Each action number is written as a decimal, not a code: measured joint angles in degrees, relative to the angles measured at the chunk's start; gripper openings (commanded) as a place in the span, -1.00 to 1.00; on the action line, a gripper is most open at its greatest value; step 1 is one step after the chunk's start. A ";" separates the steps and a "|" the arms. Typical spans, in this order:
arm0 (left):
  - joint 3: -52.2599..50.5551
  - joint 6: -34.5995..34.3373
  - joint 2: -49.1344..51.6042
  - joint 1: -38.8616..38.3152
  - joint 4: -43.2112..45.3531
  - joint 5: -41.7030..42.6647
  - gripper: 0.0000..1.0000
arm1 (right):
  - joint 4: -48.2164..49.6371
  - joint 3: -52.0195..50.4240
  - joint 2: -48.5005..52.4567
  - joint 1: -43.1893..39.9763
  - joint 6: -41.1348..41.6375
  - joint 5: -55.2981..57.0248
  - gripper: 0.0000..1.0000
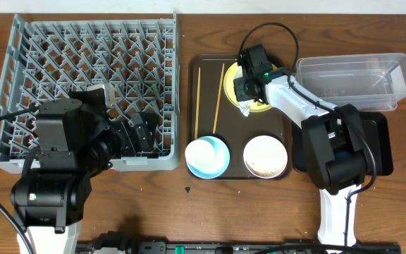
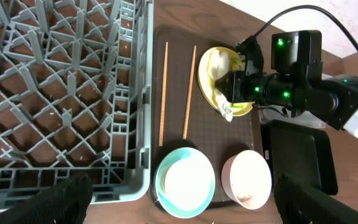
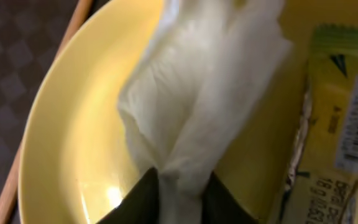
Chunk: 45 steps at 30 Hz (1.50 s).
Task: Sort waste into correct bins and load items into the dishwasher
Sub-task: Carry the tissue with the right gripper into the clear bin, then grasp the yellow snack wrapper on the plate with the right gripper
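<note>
Right claw (image 3: 179, 196) pinches the crumpled white tissue (image 3: 191, 93) over the yellow plate (image 3: 73, 137), beside the snack wrapper (image 3: 337, 112); left claw (image 2: 187, 199) hangs spread apart near the grey dish rack (image 2: 140, 124).

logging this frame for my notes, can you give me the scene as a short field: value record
right claw: shut on the crumpled white tissue, over the yellow plate
snack wrapper: on the plate, beside the tissue
left claw: open, holding nothing, above the dish rack
rack contents: no dishes visible
chopsticks: side by side on the brown tray
light blue bowl, white bowl: upright at the tray's near edge
clear tub: nothing seen inside
black tray: partly hidden under the right arm
</note>
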 measured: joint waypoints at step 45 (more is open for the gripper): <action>0.00 0.00 0.00 0.00 -0.02 0.00 0.88 | -6.78 -0.46 -10.29 -0.39 0.63 7.10 0.14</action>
